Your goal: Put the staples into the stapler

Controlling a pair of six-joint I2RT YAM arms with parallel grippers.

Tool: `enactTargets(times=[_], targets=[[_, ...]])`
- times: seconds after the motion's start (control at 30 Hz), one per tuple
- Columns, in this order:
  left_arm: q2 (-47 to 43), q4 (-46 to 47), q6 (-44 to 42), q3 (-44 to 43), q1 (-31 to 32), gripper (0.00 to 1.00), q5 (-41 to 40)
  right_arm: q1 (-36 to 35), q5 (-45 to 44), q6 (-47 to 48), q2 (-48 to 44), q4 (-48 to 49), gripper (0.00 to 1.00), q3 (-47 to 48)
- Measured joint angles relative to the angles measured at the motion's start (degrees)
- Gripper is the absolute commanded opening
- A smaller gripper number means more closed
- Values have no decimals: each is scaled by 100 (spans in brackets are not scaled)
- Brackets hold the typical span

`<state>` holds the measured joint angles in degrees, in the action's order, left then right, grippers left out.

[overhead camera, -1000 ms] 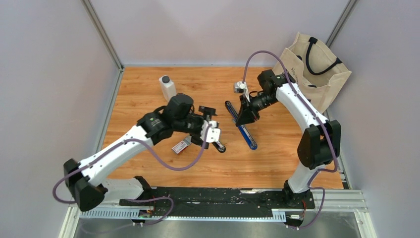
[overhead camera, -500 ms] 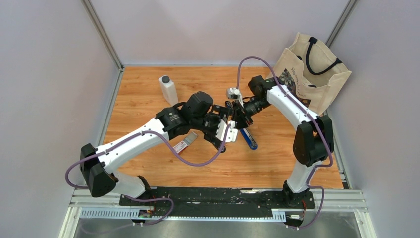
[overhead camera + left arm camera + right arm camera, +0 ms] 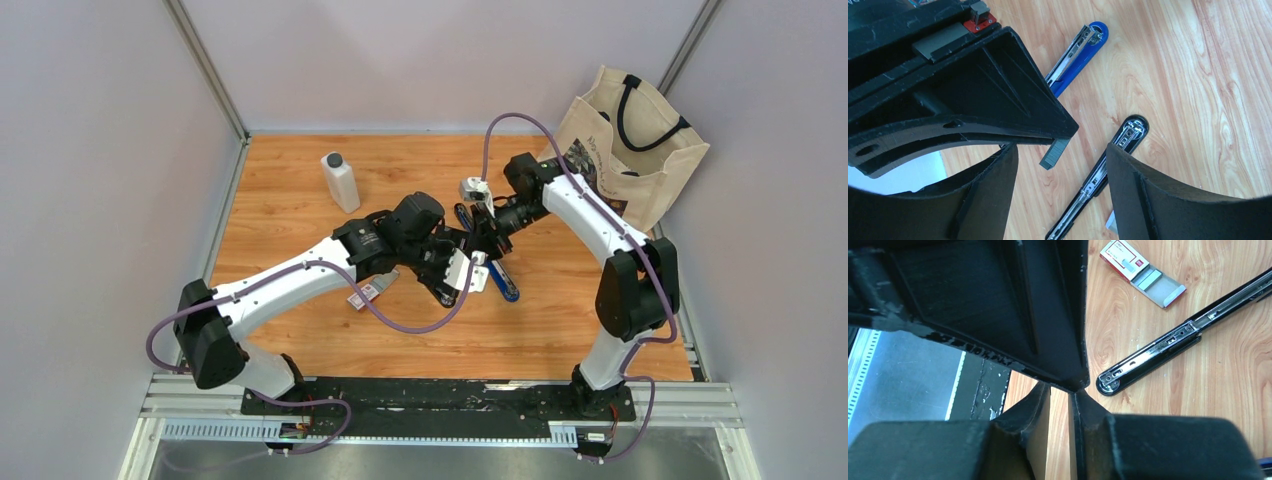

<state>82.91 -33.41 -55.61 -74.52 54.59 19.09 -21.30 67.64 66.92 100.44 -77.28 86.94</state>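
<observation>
Two staplers lie opened flat on the wood: a blue one [image 3: 1079,52] and a black one with a chrome staple channel [image 3: 1118,162]. They also show in the right wrist view [image 3: 1168,346] and, partly, from above [image 3: 503,280]. My right gripper [image 3: 487,238] is shut on a grey strip of staples [image 3: 1054,153], which hangs above the wood just left of the chrome channel. My left gripper [image 3: 1063,200] is open and empty, its fingers either side of the strip and the channel. The white-and-red staples box [image 3: 1140,271] lies beside the black stapler with its grey tray slid out.
A white bottle [image 3: 340,180] stands at the back left. A beige tote bag [image 3: 630,135] stands at the back right corner. The two grippers are close together over the middle of the table [image 3: 300,190].
My left arm has swung right and closed in on the right gripper. The right gripper came left and forward over the staplers and now stays almost still.
</observation>
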Motion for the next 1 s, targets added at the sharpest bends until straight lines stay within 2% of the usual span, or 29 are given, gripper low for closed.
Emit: enactTargets(times=[0.1,0.27,0.33,0.5,0.6,0.83,0.97,1.0], targets=[[50,0,4,0,13,62,-11,4,-15,24,-81,-2,20,-72],[101,-2,20,0,13,60,-24,9,-7,66,-179,-2,20,-140],[105,-2,24,0,13,52,-26,9,-4,74,-208,-4,20,-164],[107,2,61,0,13,50,-28,9,-4,96,-221,-4,20,-181],[118,4,83,0,13,39,-26,9,-4,111,-221,-4,21,-181],[149,63,129,0,11,39,-59,9,-35,153,-221,-11,21,-184],[149,68,131,0,11,36,-63,11,-37,166,-221,-11,21,-184],[149,72,131,0,11,33,-66,13,-42,170,-221,-11,21,-184]])
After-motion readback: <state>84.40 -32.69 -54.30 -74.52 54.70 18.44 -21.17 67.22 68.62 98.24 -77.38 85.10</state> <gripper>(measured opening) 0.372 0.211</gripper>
